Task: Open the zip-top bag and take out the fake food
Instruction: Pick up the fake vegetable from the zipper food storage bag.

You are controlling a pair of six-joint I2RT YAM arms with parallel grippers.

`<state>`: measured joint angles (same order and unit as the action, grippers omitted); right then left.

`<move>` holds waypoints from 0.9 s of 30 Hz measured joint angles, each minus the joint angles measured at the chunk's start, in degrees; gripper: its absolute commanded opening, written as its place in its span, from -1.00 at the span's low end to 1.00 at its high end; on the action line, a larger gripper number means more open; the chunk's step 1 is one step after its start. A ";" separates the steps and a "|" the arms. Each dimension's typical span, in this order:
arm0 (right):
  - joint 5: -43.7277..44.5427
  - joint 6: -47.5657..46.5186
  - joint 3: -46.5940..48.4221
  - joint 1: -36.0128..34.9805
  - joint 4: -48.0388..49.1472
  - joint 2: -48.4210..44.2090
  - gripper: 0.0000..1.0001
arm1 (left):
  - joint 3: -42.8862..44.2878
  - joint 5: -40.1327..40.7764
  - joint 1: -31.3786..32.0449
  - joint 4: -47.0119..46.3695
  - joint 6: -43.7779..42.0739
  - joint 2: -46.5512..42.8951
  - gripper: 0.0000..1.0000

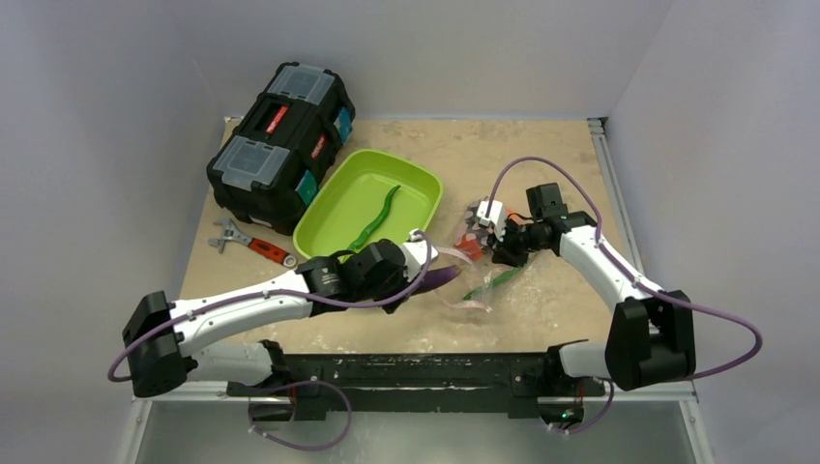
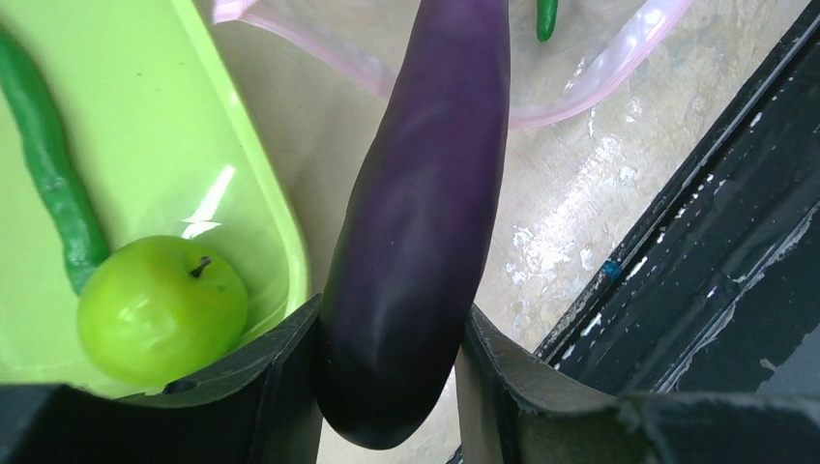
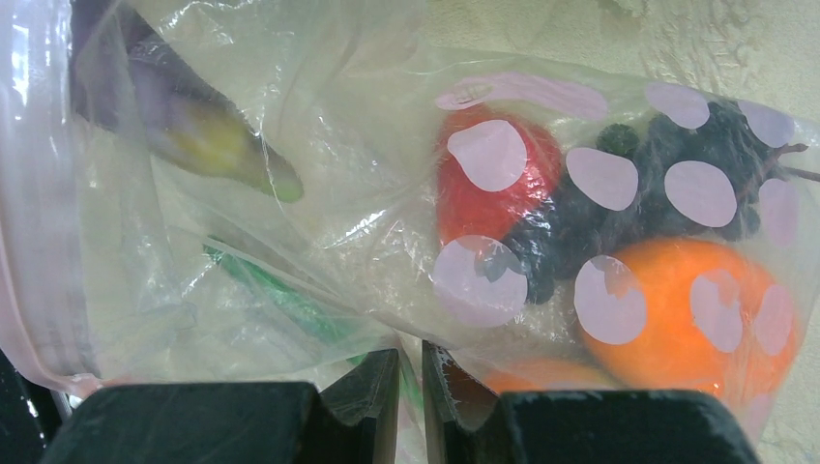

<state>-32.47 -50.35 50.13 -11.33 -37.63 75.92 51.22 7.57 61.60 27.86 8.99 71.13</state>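
Left wrist view: glossy purple eggplant (image 2: pixel 416 222) clamped in left gripper (image 2: pixel 387 333), far end reaching ahead to pink-edged mouth of zip-top bag (image 2: pixel 600 68). Left arm (image 1: pixel 251 304) stretched low. Lime tray (image 2: pixel 266 203) rim just left, green apple (image 2: pixel 162 309) and pod (image 2: pixel 48 184) inside; black rail (image 2: pixel 716 242) right. Right gripper (image 3: pixel 411 372) pinched shut on bag film, orange fruit (image 3: pixel 677 319) beyond it.

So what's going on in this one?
The left gripper is clamped on a purple eggplant, right beside the lime-green tray. A green apple and a long green pod lie in the tray. The right gripper pinches the clear plastic of the zip-top bag, whose mouth is open. A red fruit, dark grapes and an orange are inside the bag.
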 measured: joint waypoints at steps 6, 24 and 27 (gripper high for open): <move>-0.02 -0.02 0.00 0.00 0.00 -0.02 -0.75 | -0.13 1.29 0.00 3.10 -3.28 -6.25 -1.00; -0.02 -0.02 0.00 0.04 0.04 0.22 -0.74 | -2.56 15.06 0.00 13.84 -5.66 -20.41 -1.00; -0.02 -0.04 0.00 0.04 0.02 0.22 -0.74 | -3.63 17.05 0.00 13.88 -5.62 -22.14 -1.00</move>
<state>-32.49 -50.39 50.13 -11.29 -37.60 76.14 47.59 24.62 61.60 41.74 3.38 48.99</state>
